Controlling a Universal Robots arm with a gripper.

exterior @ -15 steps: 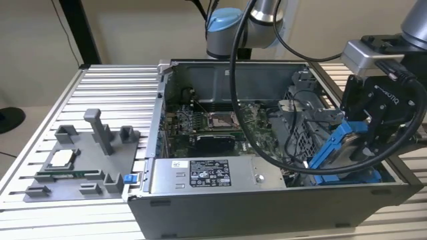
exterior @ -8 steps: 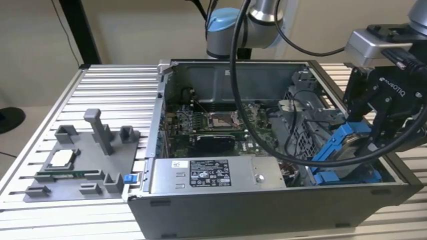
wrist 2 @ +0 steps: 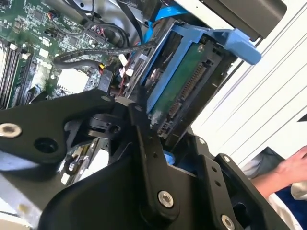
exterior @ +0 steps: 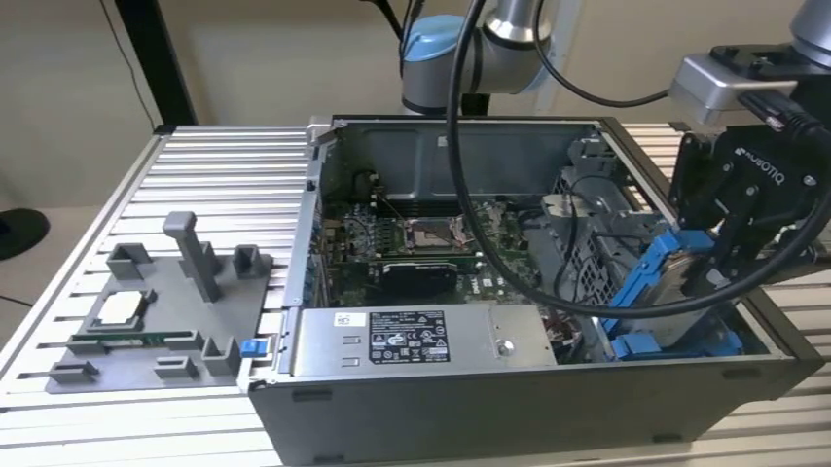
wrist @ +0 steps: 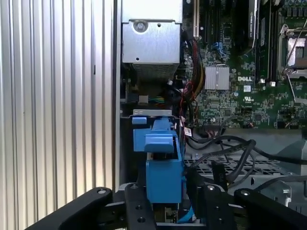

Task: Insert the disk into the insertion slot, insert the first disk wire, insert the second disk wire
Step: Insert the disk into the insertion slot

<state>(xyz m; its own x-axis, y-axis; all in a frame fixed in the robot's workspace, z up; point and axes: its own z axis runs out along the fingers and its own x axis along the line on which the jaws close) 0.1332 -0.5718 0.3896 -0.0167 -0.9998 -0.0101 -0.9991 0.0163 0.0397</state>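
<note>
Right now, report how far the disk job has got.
Done: nothing finished that shows. In hand: the tool is clamped on the disk, which stands tilted, its lower end inside the computer case at the exterior view's right, apparently not seated. Left: seating it, plus both wires; in the second wrist view the disk's connector edge is bare, with no cable plugged in.

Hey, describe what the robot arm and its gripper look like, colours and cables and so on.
The arm is a silver-grey tube with a light blue joint cap, and black cables loop from it. The gripper is black with white lettering, beneath a silver-grey block; its linked fingers carry silver screws.
</note>
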